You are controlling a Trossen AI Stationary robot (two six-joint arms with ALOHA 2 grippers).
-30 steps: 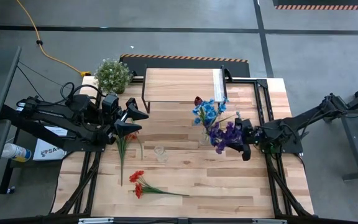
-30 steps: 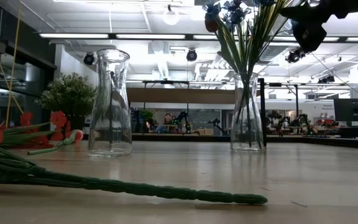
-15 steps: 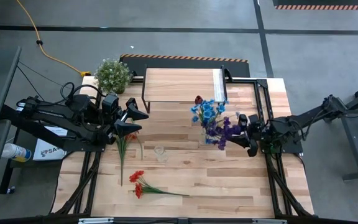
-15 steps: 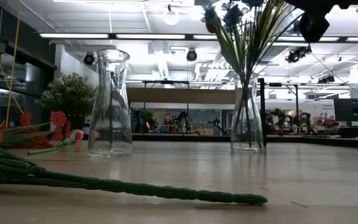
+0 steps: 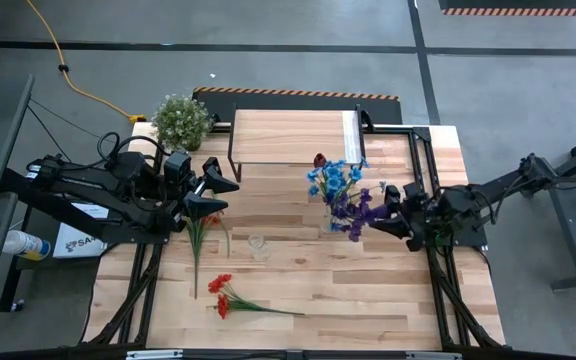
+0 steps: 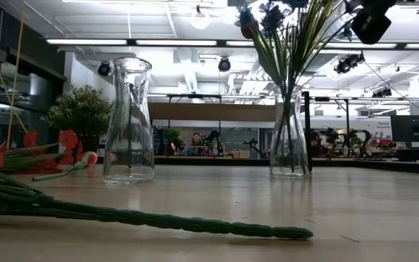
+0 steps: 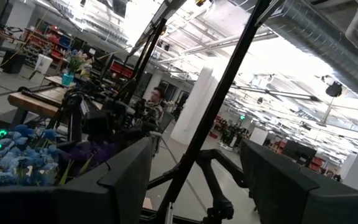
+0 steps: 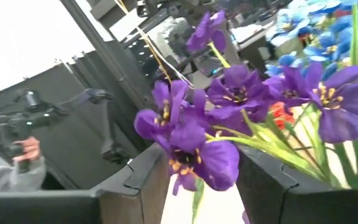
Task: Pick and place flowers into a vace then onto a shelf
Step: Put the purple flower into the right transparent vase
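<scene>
Table (image 5: 368,300): the largest thing here. It carries everything else, and we count one.

Shelf (image 5: 288,140): one, at the far edge of the table. Its plank top is bare, so the last step is not yet done.

Arms: two. The left gripper (image 5: 216,188) hangs over the table's left half with its fingers spread and nothing between them. The right gripper (image 5: 383,214) sits just beside the bouquet with its fingers also apart. The purple blooms stand between them, but we judge they are not pinched.

Potted plant (image 5: 181,120): one, at the far left corner, not part of the job.

Vases: two, both clear glass. The filled vase (image 5: 328,224) stands right of centre and the empty vase (image 5: 258,246) near the middle. We judge them smooth, breakable and top-heavy once loaded, so the narrow neck is the best place to grip and the lift should be upright.

Flowers in the filled vase: three, a blue spray (image 5: 334,178), a purple spray (image 5: 360,212) and a dark red bud (image 5: 319,160).

Flowers on the table: two lots, a red bunch (image 5: 222,292) at the near left and a loose stem (image 5: 196,245) below the left gripper. We judge them light, with bendy stems and soft heads, so we would pinch mid-stem and never the blossom.
</scene>
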